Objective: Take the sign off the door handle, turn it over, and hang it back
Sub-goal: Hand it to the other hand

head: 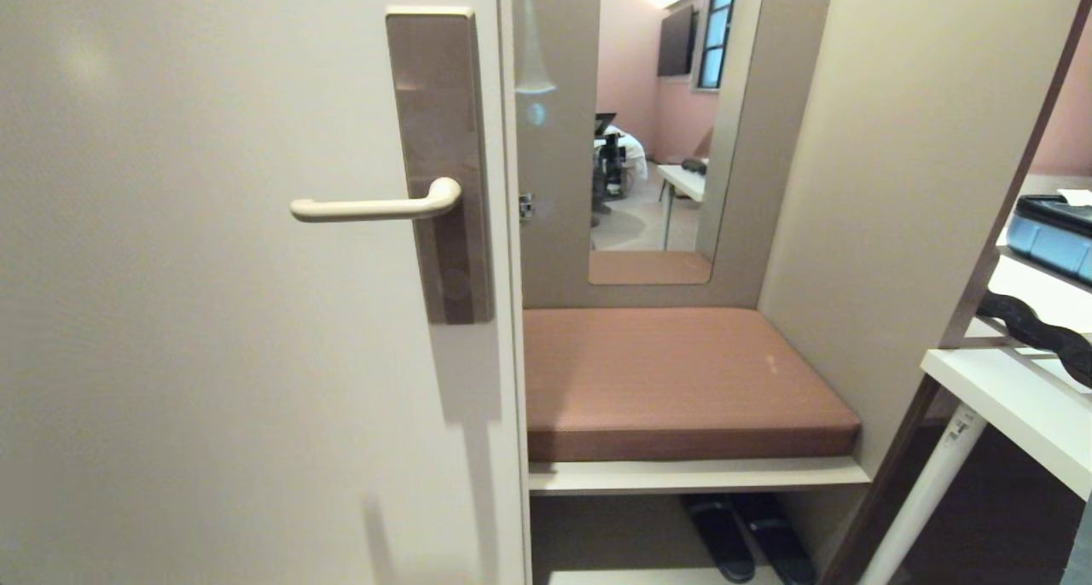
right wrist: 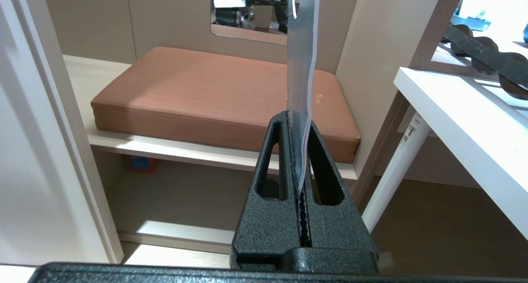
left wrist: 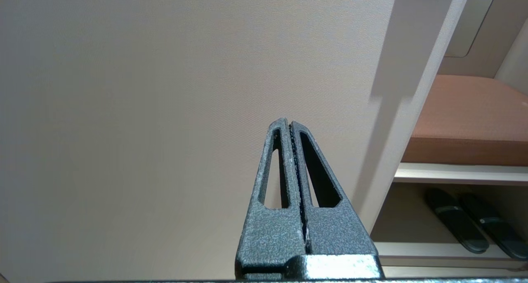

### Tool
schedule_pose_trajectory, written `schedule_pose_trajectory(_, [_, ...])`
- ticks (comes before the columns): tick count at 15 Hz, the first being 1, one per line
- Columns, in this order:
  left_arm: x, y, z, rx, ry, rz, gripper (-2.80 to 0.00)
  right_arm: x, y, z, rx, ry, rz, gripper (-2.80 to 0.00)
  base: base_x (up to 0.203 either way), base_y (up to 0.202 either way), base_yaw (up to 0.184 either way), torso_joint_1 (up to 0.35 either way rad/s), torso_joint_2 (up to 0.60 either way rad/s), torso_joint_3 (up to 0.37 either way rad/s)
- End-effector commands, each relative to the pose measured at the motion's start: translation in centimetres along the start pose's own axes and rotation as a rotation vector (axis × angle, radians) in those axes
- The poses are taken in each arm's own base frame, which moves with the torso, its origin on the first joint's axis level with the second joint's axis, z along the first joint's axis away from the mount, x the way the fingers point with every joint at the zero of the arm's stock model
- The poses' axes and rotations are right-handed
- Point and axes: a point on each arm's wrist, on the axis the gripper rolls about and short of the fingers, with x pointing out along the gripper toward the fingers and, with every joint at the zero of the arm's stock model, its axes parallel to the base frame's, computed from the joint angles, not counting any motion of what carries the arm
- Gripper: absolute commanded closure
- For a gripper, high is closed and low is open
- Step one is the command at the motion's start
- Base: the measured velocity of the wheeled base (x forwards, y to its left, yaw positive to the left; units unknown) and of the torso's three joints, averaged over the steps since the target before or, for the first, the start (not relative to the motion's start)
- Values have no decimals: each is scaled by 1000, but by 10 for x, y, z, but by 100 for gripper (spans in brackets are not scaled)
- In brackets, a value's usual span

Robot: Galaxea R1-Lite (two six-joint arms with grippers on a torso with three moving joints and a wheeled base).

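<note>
While clamped edge-on, sign juts beyond right gripper.

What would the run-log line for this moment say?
door handle: bare, no sign | sign: clamped edge-on in right pincer | left pincer: shut, empty, facing door | next: hang sign back

The left end effector is dark grey with a speckled, pebbled finish. Each of its two fingers is a tapering wedge, broad at the base and narrow at the tip, pierced by a long triangular slot. Fine ridged teeth line the inner faces. The right end effector has the same shape but looks blacker, with the same grainy texture, slotted fingers and serrated inner edges, above a flat black housing.
</note>
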Motion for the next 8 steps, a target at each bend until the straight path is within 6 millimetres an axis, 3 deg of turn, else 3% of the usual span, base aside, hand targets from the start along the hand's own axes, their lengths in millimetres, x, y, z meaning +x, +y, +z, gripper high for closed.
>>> schedule_pose_trajectory(1, [0,0,0,1,0,1,0,0,0,0,-1,2,1,0,0,0,0,0,0,0])
schedule_pose_trajectory(8, [0,0,0,0,-2,1,0,0,0,0,2,2,0,0,0,0,0,0,0,0])
